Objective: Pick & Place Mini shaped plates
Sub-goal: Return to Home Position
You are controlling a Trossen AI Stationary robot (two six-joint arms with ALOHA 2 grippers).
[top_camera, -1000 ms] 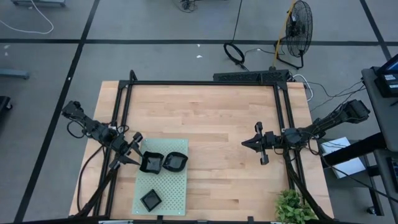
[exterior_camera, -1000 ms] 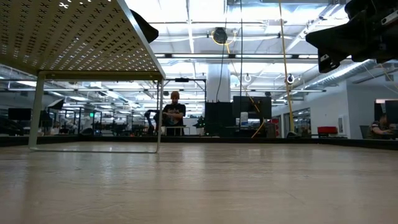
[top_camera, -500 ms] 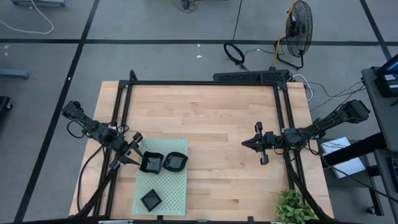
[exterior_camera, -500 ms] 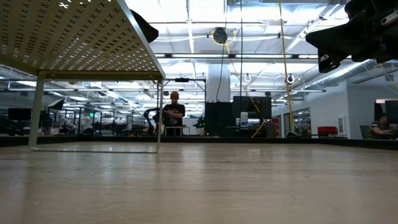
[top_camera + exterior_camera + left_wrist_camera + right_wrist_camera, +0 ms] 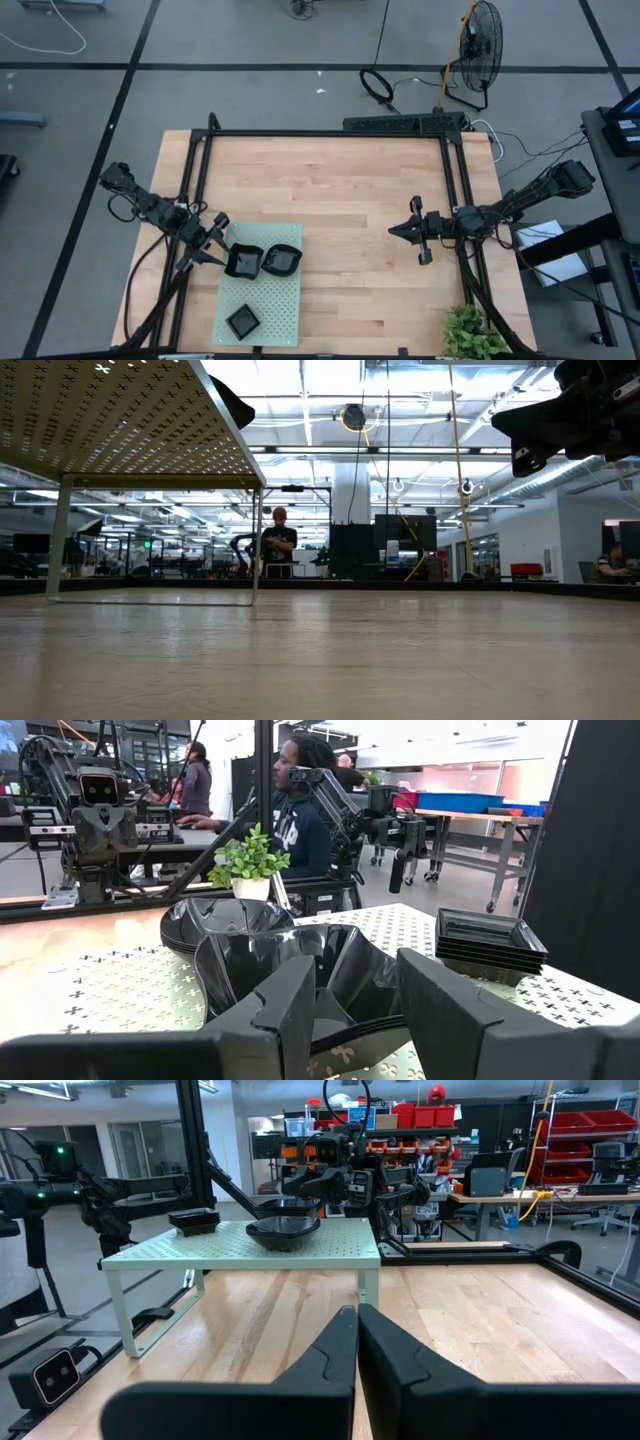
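Three stacks of glossy black mini plates rest on a pale green perforated shelf (image 5: 268,300) at the table's near left. They are a leaf-like stack (image 5: 243,262), a wavy stack (image 5: 282,261) and a square stack (image 5: 241,321). My left gripper (image 5: 214,243) is open at the shelf's left edge. In the left wrist view its fingers (image 5: 355,985) stand on either side of the wavy stack's near rim (image 5: 300,965). The leaf-like stack is behind it and the square stack (image 5: 490,942) is off to one side. My right gripper (image 5: 393,231) is shut and empty above the bare wood at the table's right.
The shelf stands on thin legs (image 5: 200,1295) above the wooden table (image 5: 350,190). A small potted plant (image 5: 470,335) sits at the near right corner. A black frame (image 5: 320,133) borders the table. People (image 5: 278,540) are in the room behind.
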